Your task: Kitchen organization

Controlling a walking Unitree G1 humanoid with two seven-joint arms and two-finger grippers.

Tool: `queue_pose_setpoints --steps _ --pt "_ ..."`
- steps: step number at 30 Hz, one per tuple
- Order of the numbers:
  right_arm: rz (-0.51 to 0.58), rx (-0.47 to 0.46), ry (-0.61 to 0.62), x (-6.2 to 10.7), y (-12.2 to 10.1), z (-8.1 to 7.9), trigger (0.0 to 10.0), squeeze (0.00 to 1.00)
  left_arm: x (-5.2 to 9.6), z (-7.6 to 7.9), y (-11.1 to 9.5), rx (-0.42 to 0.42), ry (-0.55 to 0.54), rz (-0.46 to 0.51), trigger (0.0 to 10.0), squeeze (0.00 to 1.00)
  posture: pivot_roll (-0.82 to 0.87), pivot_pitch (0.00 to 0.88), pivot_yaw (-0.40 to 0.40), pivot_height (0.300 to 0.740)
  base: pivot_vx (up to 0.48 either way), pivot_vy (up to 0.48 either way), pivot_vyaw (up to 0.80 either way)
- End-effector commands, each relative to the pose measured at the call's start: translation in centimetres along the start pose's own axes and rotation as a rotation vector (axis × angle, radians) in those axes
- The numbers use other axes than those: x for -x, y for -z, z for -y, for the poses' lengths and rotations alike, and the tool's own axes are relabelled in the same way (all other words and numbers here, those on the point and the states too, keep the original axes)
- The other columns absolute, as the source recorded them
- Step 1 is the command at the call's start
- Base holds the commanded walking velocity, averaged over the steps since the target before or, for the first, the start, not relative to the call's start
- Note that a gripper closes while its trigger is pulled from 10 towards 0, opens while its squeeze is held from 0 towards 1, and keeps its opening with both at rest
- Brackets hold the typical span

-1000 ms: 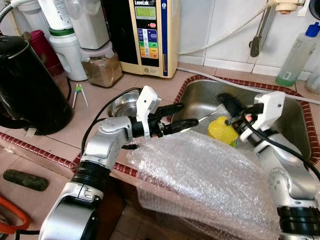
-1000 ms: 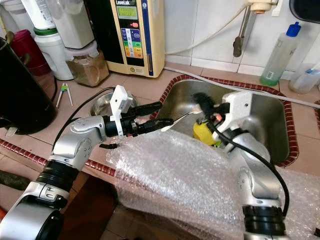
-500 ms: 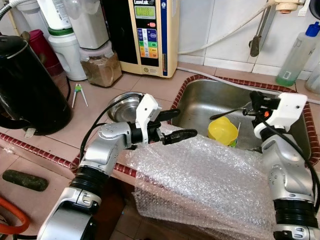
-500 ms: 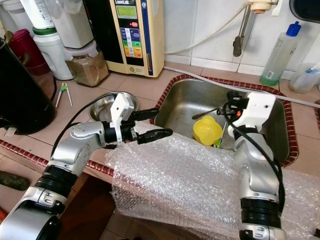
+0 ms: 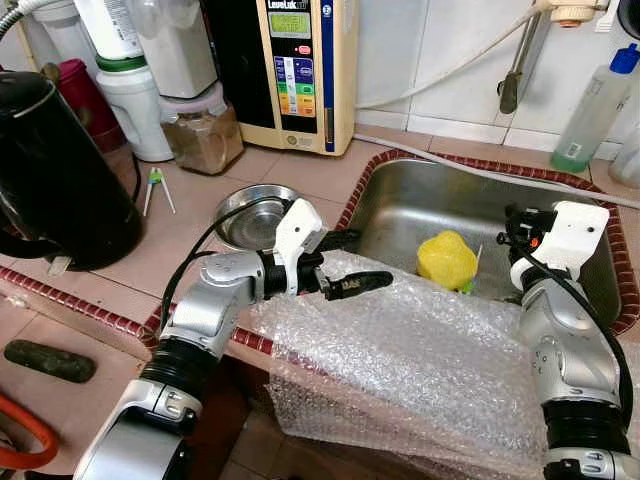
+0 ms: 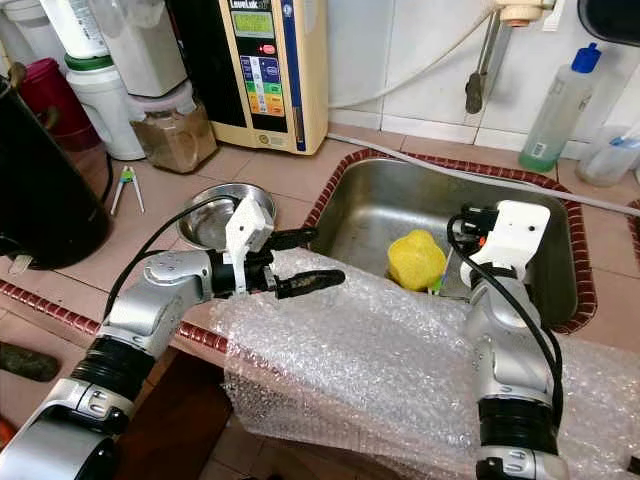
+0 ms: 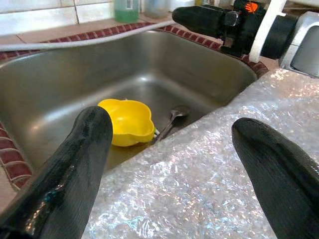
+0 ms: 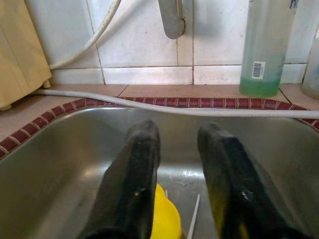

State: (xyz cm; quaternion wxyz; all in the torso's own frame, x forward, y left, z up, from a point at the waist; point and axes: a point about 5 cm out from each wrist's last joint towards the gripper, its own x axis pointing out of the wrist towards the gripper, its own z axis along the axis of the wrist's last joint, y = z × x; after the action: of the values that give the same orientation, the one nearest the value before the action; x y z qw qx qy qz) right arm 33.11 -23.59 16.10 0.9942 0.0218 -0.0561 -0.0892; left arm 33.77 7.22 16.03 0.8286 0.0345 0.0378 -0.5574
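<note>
Draping over the front edge of the sink (image 5: 395, 190), the sheet of bubble wrap (image 5: 420, 360) is the main hazard: it hangs partly over the desk (image 5: 300, 165) edge and partly into the basin, held by nothing.

1. Left gripper (image 5: 345, 265): fingers spread wide, empty, poised just above the near corner of the bubble wrap. One finger (image 7: 75, 164) and its partner straddle the sheet's edge in the left wrist view. A closing move could snag the sheet and drag it off the edge.
2. Right gripper (image 8: 177, 174): fingers a narrow gap apart, holding nothing, raised above the right side of the basin.
3. Yellow cup (image 5: 447, 258): lies in the sink with a spoon (image 7: 169, 122) touching it. The sheet's far edge reaches close to it, so a downward reach may press the wrap onto the cup and spoil the grip.
4. Steel bowl (image 5: 250, 212): sits on the desk just behind the left arm; a backward swing could knock it.
</note>
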Motion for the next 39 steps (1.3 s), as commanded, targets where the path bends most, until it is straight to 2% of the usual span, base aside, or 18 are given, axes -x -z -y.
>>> queue_pose_setpoints --steps 1,8,9,14,16,17,21,24,25,26,29,30,31,32,33,37,38,39 --pt "0.023 0.01 -0.018 0.0 -0.3 -0.8 10.0 1.0 0.2 -0.7 -0.3 -0.034 -0.059 -0.004 10.0 1.0 -0.06 0.052 0.073 0.74 0.0 0.0 0.0" --pt "0.084 0.009 -0.084 0.8 -1.7 -2.4 10.0 1.0 1.1 -3.9 -1.5 -0.08 -0.431 0.081 10.0 1.0 -0.06 0.056 0.071 0.74 0.0 0.0 0.0" --pt "0.088 -0.018 -0.115 1.2 -2.0 -3.1 10.0 1.0 1.8 -4.9 -1.8 -0.067 -0.552 0.117 10.0 1.0 -0.06 0.056 0.069 0.74 0.0 0.0 0.0" --pt "0.103 -0.002 -0.235 2.5 -2.1 -5.2 10.0 1.0 3.3 -6.5 -2.0 -0.064 -0.771 0.154 10.0 1.0 -0.07 0.058 0.067 0.74 0.0 0.0 0.0" --pt "0.106 0.007 -0.256 2.8 -2.1 -5.6 10.0 1.0 3.6 -6.7 -2.0 -0.054 -0.809 0.158 10.0 1.0 -0.07 0.058 0.067 0.74 0.0 0.0 0.0" --pt "0.108 0.005 -0.308 3.4 -2.0 -6.5 10.0 1.0 4.4 -7.3 -1.8 -0.055 -0.904 0.151 10.0 1.0 -0.07 0.058 0.067 0.74 0.0 0.0 0.0" --pt "0.1 0.004 -0.4 4.8 -1.8 -8.2 10.0 1.0 6.1 -8.3 -0.8 -0.042 -1.068 0.108 10.0 1.0 -0.07 0.06 0.068 0.74 0.0 0.0 0.0" --pt "0.1 0.011 -0.454 5.4 -1.8 -9.1 10.0 1.0 6.9 -8.7 -0.4 -0.018 -1.139 0.087 10.0 1.0 -0.07 0.061 0.067 0.74 0.0 0.0 0.0" --pt "0.102 0.002 -0.482 5.7 -1.9 -9.5 10.0 1.0 7.2 -8.8 -0.1 0.002 -1.166 0.086 10.0 0.13 -0.07 0.063 0.068 0.74 0.0 0.0 0.0" --pt "0.104 -0.01 -0.508 6.0 -2.0 -9.8 10.0 1.0 7.4 -8.9 0.0 0.017 -1.184 0.082 10.0 0.0 -0.07 0.063 0.068 0.74 0.0 0.0 0.0" --pt "0.105 -0.016 -0.586 6.9 -2.1 -10.7 10.0 1.0 7.9 -9.1 0.6 0.06 -1.228 0.07 10.0 0.0 -0.07 0.063 0.068 0.74 0.0 0.0 0.0" --pt "0.097 -0.011 -0.619 7.4 -2.0 -11.1 10.0 0.45 8.1 -9.2 1.2 0.105 -1.247 0.048 10.0 0.0 -0.07 0.064 0.069 0.74 0.0 0.0 0.0" --pt "0.097 -0.011 -0.619 7.4 -2.0 -11.1 10.0 0.45 8.1 -9.2 1.2 0.105 -1.247 0.048 10.0 0.0 -0.07 0.064 0.069 0.74 0.0 0.0 0.0" --pt "0.09 -0.01 -0.64 7.7 -2.0 -11.4 10.0 0.12 8.2 -9.3 1.6 0.141 -1.263 0.021 10.0 0.0 -0.07 0.063 0.069 0.74 0.0 0.0 0.0" --pt "0.086 -0.009 -0.65 7.8 -2.0 -11.5 10.0 0.0 8.3 -9.3 1.8 0.164 -1.275 0.015 10.0 0.0 -0.07 0.063 0.07 0.74 0.0 0.0 0.0" --pt "0.08 0.001 -0.66 8.0 -1.9 -11.6 10.0 0.0 8.2 -9.3 2.2 0.236 -1.279 0.018 10.0 0.0 -0.07 0.062 0.07 0.74 0.0 0.0 0.0" --pt "0.079 0.006 -0.662 8.1 -1.9 -11.6 10.0 0.0 8.1 -9.3 2.4 0.275 -1.269 0.015 10.0 0.0 -0.07 0.06 0.073 0.74 0.0 0.0 0.0" --pt "0.077 0.007 -0.667 8.2 -1.9 -11.7 10.0 0.0 7.9 -9.2 3.0 0.367 -1.251 -0.009 10.0 0.0 -0.07 0.059 0.073 0.74 0.0 0.0 0.0"
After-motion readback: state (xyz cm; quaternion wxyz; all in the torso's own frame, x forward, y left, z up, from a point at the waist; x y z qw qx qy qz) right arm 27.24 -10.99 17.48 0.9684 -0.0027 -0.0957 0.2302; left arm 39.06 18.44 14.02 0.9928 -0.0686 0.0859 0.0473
